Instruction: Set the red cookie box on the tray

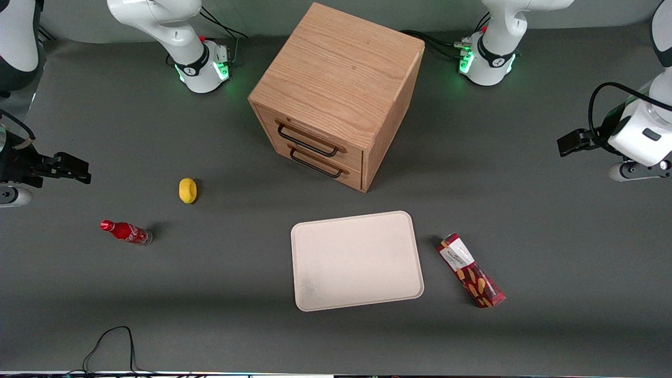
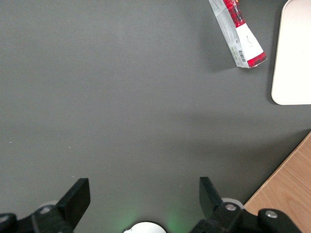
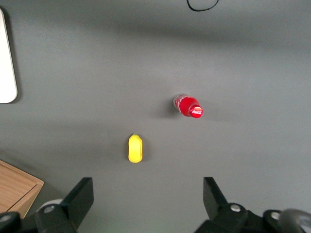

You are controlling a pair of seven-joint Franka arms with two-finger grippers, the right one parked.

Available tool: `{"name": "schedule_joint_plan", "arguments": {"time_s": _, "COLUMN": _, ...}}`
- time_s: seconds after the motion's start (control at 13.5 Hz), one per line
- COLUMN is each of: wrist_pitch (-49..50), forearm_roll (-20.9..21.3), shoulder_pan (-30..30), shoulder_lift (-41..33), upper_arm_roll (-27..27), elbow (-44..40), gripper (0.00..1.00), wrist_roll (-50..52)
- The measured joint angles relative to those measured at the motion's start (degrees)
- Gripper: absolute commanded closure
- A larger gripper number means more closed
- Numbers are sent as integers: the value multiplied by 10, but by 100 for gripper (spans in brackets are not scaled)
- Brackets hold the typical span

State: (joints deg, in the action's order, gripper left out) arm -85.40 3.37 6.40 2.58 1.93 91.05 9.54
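Observation:
The red cookie box (image 1: pixel 471 270) lies flat on the grey table close beside the tray (image 1: pixel 357 260), on the side toward the working arm's end. The cream-white tray has nothing on it. My left gripper (image 1: pixel 569 142) hangs above the table near the working arm's end, farther from the front camera than the box and well apart from it. In the left wrist view the gripper (image 2: pixel 143 184) is open over bare table with nothing between its fingers. That view also shows the box (image 2: pixel 238 31) and a corner of the tray (image 2: pixel 294 53).
A wooden two-drawer cabinet (image 1: pixel 336 94) stands farther from the front camera than the tray; its corner (image 2: pixel 286 194) shows by the gripper. A yellow fruit (image 1: pixel 187 190) and a small red soda bottle (image 1: pixel 126 232) lie toward the parked arm's end. A black cable (image 1: pixel 113 346) loops at the near edge.

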Motion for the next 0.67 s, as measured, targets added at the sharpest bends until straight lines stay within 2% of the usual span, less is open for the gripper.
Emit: {"name": "schedule_joint_plan", "arguments": {"time_s": 0.67, "wrist_pitch": 4, "forearm_roll": 0, "shoulder_pan": 3, "shoulder_lift": 2, "upper_arm_roll": -3, "elbow": -2, "gripper": 0, "wrist_roll": 0}}
